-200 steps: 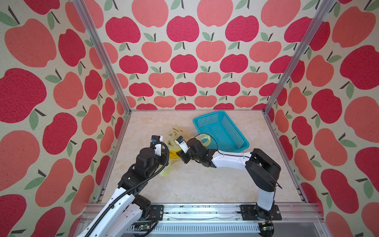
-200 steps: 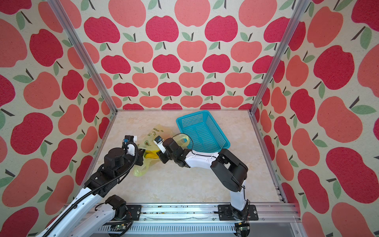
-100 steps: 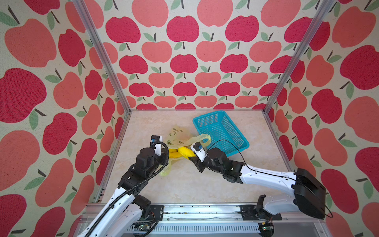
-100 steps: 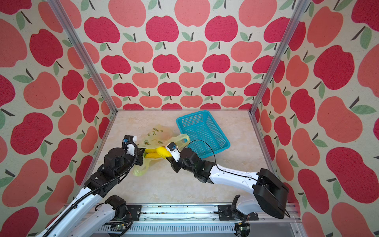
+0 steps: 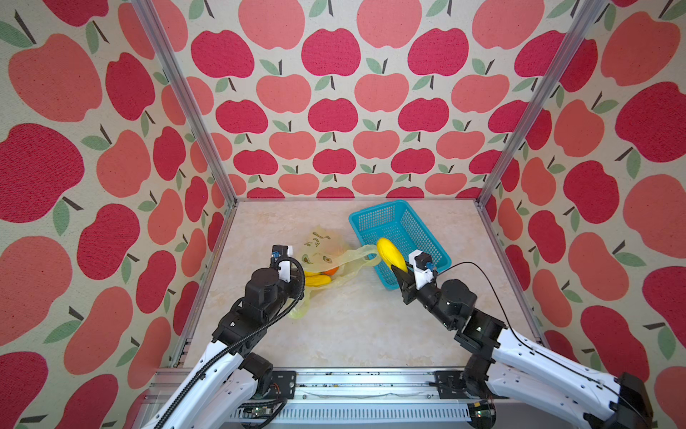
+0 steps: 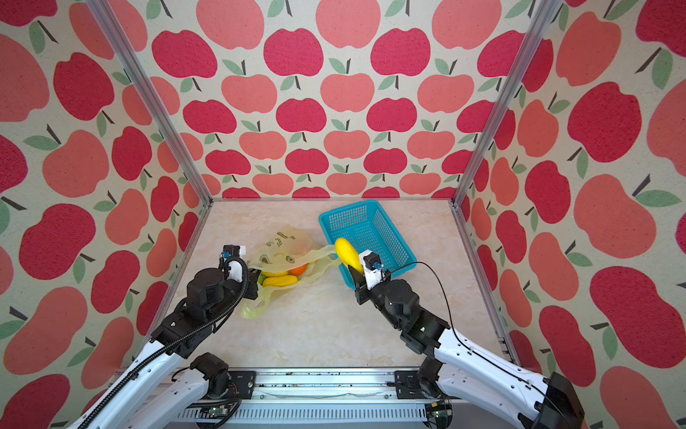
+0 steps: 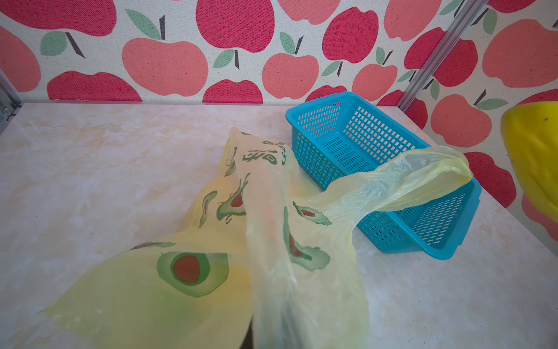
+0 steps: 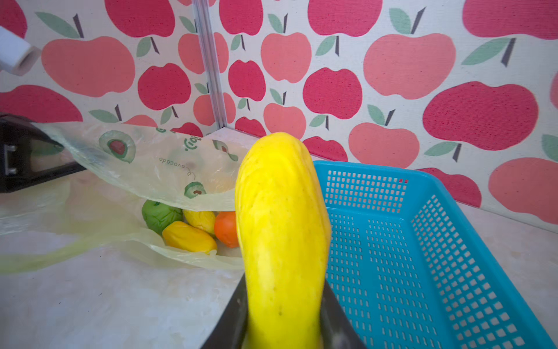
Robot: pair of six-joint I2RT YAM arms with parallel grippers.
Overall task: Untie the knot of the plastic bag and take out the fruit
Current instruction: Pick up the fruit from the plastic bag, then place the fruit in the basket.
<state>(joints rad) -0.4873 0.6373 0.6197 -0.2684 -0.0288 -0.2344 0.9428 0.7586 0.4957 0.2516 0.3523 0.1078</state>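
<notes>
View of the bagged-fruit workspace on the pale marble-patterned counter (image 5: pixel 352 327).

(1) The left pincer (image 6: pixel 256 279) is clamped fully closed on the upper sheet of the thin translucent pale-yellow plastic bag printed with green avocado halves (image 7: pixel 193 272). It lifts that sheet clear of the counter, which probably serves to keep the mouth open toward the opposite arm.

(2) No knot is visible. 1 loose handle loop (image 7: pixel 422 175) trails from the plastic bag onto the near rim of the turquoise perforated plastic basket (image 8: pixel 368 187), so the untying step is judged complete.

(3) The right pincer (image 8: pixel 283 320) grips the yellow oblong toy fruit (image 8: pixel 280 226) by its lower end. Its jaws are parted only by the fruit's width, 1 dark finger on each side. The fruit stands nearly upright, outside the bag, at the basket's corner nearest the bag, in line for release into the basket, which holds nothing that shows.

(4) 4 fruits lie inside the open mouth, touching one another on the lower sheet: a green round one (image 8: pixel 160 214), 2 yellow ones (image 8: pixel 188 238) (image 8: pixel 200 219) and an orange one (image 8: pixel 226 228).
</notes>
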